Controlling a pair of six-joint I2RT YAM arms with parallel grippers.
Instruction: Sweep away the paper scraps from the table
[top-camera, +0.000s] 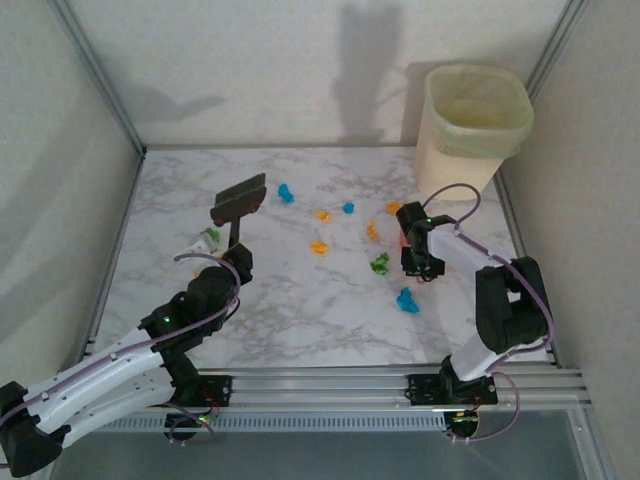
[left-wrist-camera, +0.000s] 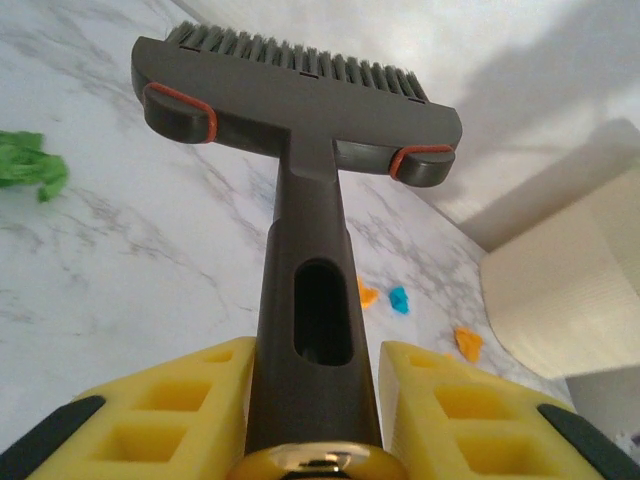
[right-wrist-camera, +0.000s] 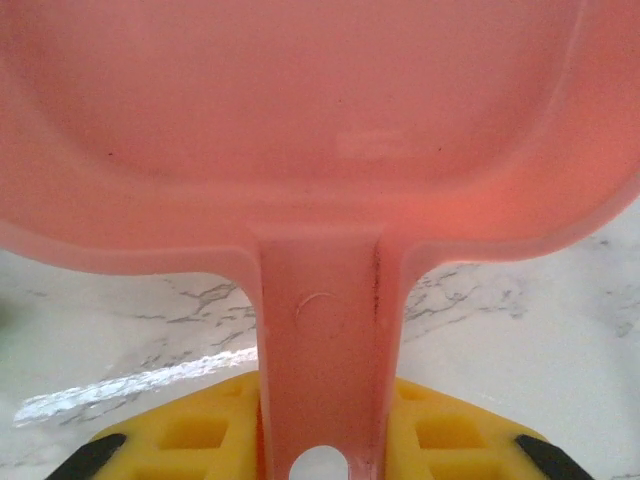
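Note:
Several paper scraps lie across the middle of the table (top-camera: 300, 310): blue (top-camera: 286, 192), orange (top-camera: 319, 246), green (top-camera: 380, 264) and another blue one (top-camera: 407, 300) nearest the right arm. My left gripper (top-camera: 238, 258) (left-wrist-camera: 315, 360) is shut on the handle of a dark brown hand brush (left-wrist-camera: 300, 120), whose head (top-camera: 240, 198) is raised at the left, bristles pointing away. A green scrap (left-wrist-camera: 30, 165) lies to its left. My right gripper (top-camera: 418, 262) (right-wrist-camera: 322, 390) is shut on the handle of the pink dustpan (right-wrist-camera: 300, 110), with marble tabletop showing beneath the pan.
A cream waste bin (top-camera: 470, 125) with a liner stands at the back right corner. Off-white walls close in the table on three sides. A metal rail (top-camera: 330, 385) runs along the near edge, where both arm bases sit.

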